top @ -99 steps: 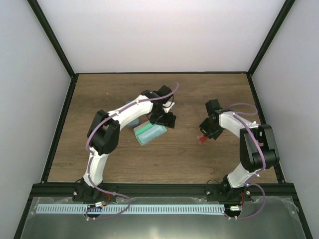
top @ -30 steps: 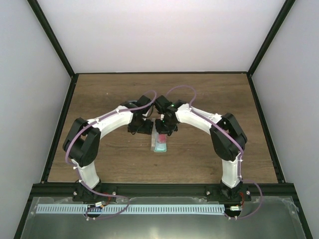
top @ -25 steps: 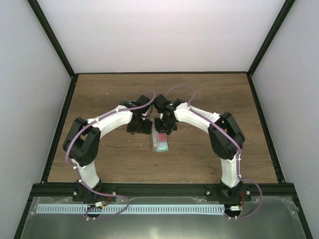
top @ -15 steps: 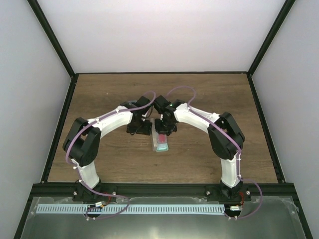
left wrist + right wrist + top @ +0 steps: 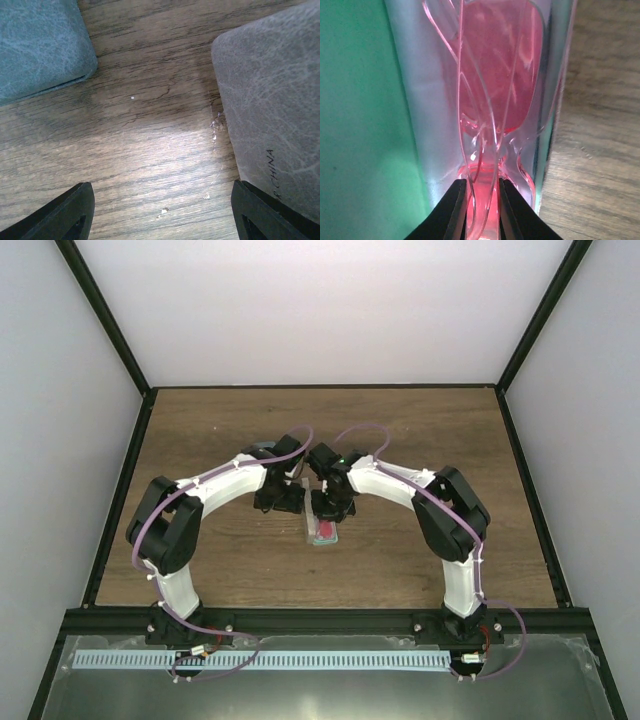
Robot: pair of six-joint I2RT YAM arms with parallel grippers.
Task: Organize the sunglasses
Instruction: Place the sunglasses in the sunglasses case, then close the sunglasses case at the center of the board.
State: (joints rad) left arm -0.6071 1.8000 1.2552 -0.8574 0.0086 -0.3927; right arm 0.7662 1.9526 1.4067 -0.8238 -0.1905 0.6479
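While the right gripper (image 5: 482, 220) is closed at the folded arms of the sunglasses, over the nearer lens, the glasses lie folded in the pale trough of the open case (image 5: 432, 100). Green lining fills the left of the right wrist view, bare table (image 5: 600, 150) the right. Top view: open case with the red glasses sits mid-table, just below where the two wrists meet. Left gripper (image 5: 160, 215): jaws wide apart, nothing between them, over bare wood. Left wrist view has a blue case (image 5: 40, 45) in the upper left corner and a grey case (image 5: 272, 110) along the right edge, "CHINA" printed on it, with wood between them. Can't tell whether that grey case is the open one.
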